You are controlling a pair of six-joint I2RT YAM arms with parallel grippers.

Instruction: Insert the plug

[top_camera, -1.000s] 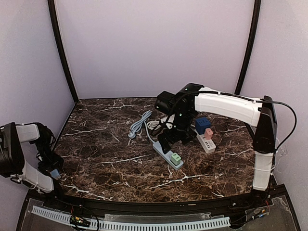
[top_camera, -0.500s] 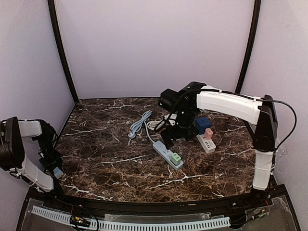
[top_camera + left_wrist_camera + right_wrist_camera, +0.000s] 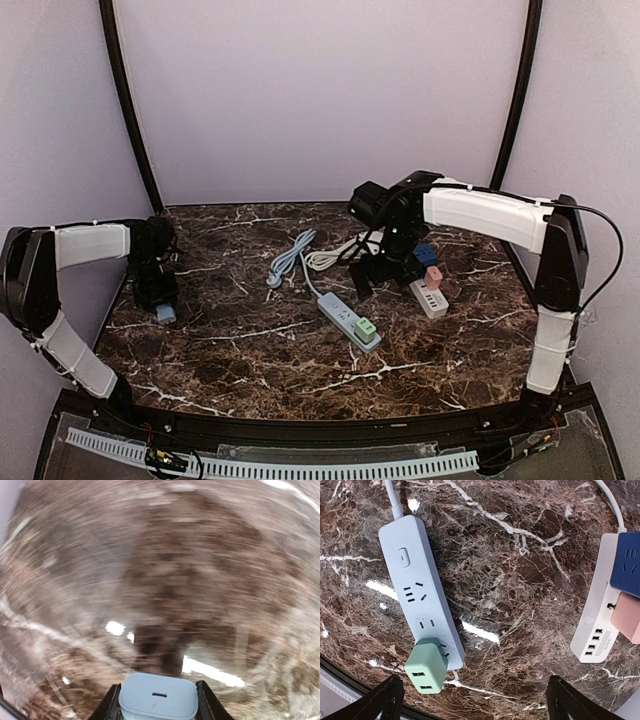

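Note:
A pale blue plug (image 3: pixel 158 697) with one slot in its face sits between the black fingers (image 3: pixel 111 706) of my left gripper (image 3: pixel 158 702), which is shut on it. From above, this gripper (image 3: pixel 163 306) hangs over the table's left side, the plug (image 3: pixel 165 314) at its tip. The left wrist view is blurred by motion. A light blue power strip (image 3: pixel 417 585) lies mid-table (image 3: pixel 346 319) with a green plug (image 3: pixel 426 667) in its near end. My right gripper (image 3: pixel 472 700) is open and empty, just right of the strip.
A white power strip (image 3: pixel 594 625) carries a navy plug (image 3: pixel 627 565) and a pink plug (image 3: pixel 627 622) at the right. Coiled grey and white cables (image 3: pixel 300 252) lie behind the strips. Lilac walls and black posts enclose the marble table (image 3: pixel 230 370).
My left arm has swung from the near-left corner out over the table's left side, carrying the pale blue plug. The right gripper has shifted slightly right and back from the blue strip.

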